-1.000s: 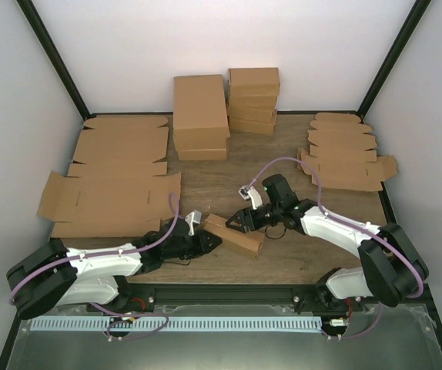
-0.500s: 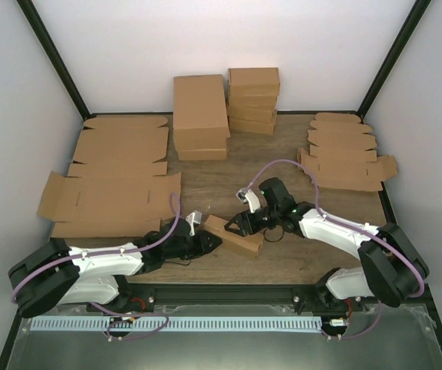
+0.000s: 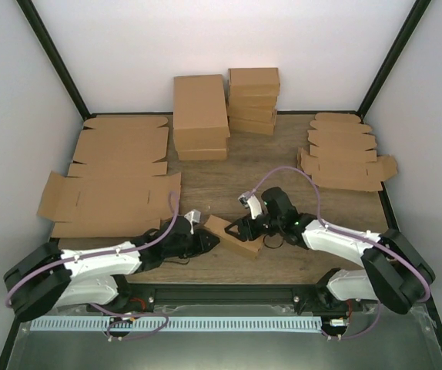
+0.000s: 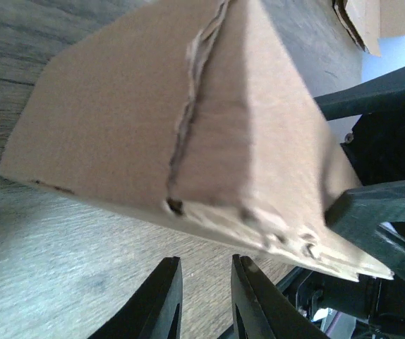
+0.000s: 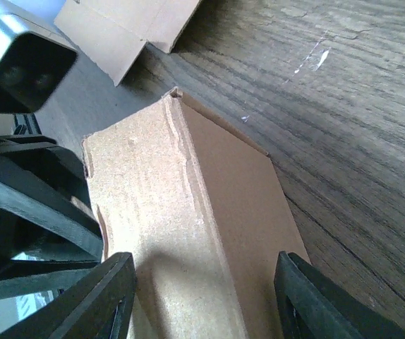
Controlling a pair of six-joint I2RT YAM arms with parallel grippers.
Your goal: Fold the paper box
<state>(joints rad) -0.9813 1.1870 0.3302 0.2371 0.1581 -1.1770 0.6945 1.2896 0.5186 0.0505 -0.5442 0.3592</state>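
Cardboard, light and crushable, I judge: the paper box (image 3: 235,236) sits lower centre of the top view, my right gripper (image 5: 202,268) clasping its stiffer side walls; my left gripper (image 4: 204,265), barely parted, holds nothing.

**A:** What sort of place is this showing?

**B:** A robotics lab cell. Plain white panels (image 3: 229,38) are enclosing a wooden table (image 3: 236,173), and black frame posts (image 3: 51,55) are running up the corners.

**A:** What else is pointing that way?

**B:** A left arm (image 3: 102,262) and a right arm (image 3: 344,240) are sitting bolted to a metal rail (image 3: 221,294), while flat cardboard blanks (image 3: 117,196) and stacked boxes (image 3: 200,112) are lying sorted in piles.
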